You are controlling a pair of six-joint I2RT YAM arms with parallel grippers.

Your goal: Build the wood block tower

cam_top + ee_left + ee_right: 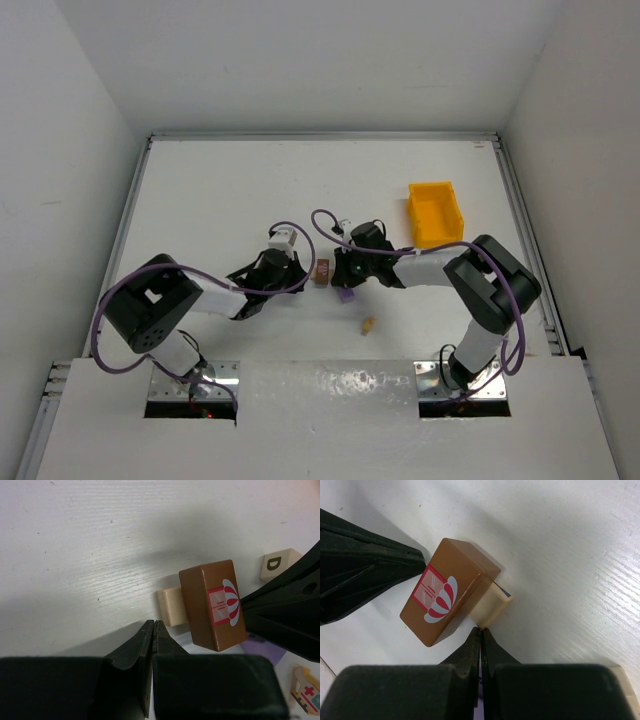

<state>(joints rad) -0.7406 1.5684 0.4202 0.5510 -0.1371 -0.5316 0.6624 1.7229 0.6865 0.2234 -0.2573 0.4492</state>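
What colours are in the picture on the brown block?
Red and white stripes beside a red square, on the brown block. Right wrist view shows it best.

The brown block point(322, 271) is hemmed between left tool point(304, 271) and right tool point(339, 271); bench point(300, 180) beyond lies open; yellow bin point(436, 213) stands far right, well apart.

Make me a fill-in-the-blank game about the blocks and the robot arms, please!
1. The block with the red and white picture is ____.
2. The letter printed on the small tan block is ____.
3. The bin is coloured ____.
4. The left end effector and the right end effector are both ____, holding nothing.
Missing words: brown, D, yellow, shut.
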